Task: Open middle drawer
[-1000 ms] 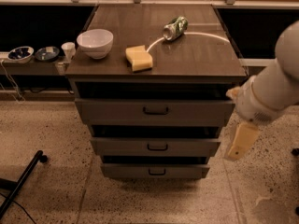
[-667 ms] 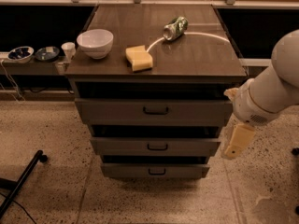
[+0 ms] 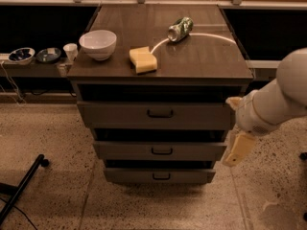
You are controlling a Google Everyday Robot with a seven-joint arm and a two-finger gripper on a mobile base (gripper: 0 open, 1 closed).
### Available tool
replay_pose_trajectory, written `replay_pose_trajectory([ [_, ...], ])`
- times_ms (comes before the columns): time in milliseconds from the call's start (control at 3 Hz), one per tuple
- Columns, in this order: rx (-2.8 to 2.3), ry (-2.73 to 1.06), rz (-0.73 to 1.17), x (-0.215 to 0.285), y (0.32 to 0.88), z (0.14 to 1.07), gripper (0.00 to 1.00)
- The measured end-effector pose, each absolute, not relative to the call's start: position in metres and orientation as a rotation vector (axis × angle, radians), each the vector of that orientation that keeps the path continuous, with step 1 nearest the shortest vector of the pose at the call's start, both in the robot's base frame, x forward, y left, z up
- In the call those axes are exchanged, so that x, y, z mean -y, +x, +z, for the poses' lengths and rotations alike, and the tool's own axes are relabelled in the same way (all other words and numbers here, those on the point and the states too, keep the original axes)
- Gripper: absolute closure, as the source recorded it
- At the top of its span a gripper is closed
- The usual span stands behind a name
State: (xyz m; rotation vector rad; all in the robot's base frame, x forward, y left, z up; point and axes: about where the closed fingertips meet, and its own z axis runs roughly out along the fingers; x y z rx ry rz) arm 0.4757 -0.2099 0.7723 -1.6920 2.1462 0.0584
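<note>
The middle drawer (image 3: 160,150) is the central one of three in a grey-brown cabinet, flat-fronted with a small dark bar handle (image 3: 161,151). It looks shut, like the top drawer (image 3: 156,114) and the bottom drawer (image 3: 159,176). My gripper (image 3: 238,150) hangs from the white arm at the right, beside the right end of the middle drawer's front, well to the right of its handle. It holds nothing that I can see.
On the cabinet top (image 3: 201,56) are a white bowl (image 3: 98,44), a yellow sponge (image 3: 143,60) and a green can lying on its side (image 3: 180,29). A low shelf at the left holds small bowls (image 3: 21,55) and a cup (image 3: 70,51). A dark bar (image 3: 21,188) lies on the floor at the lower left.
My arm and gripper have moved a little to the left, closer to the right side of the cabinet. The drawers have not moved.
</note>
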Motion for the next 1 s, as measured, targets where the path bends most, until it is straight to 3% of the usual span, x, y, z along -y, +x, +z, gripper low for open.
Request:
replay_pose_trajectory([
  [333, -1.984, -1.621, 0.23, 0.196, 0.48, 0.679, 0.0],
  [667, -1.847, -1.455, 0.368, 0.199, 0.491, 0.662, 0.0],
  [1000, -1.805, -1.484, 0.367, 0.206, 0.488, 0.642, 0.0],
])
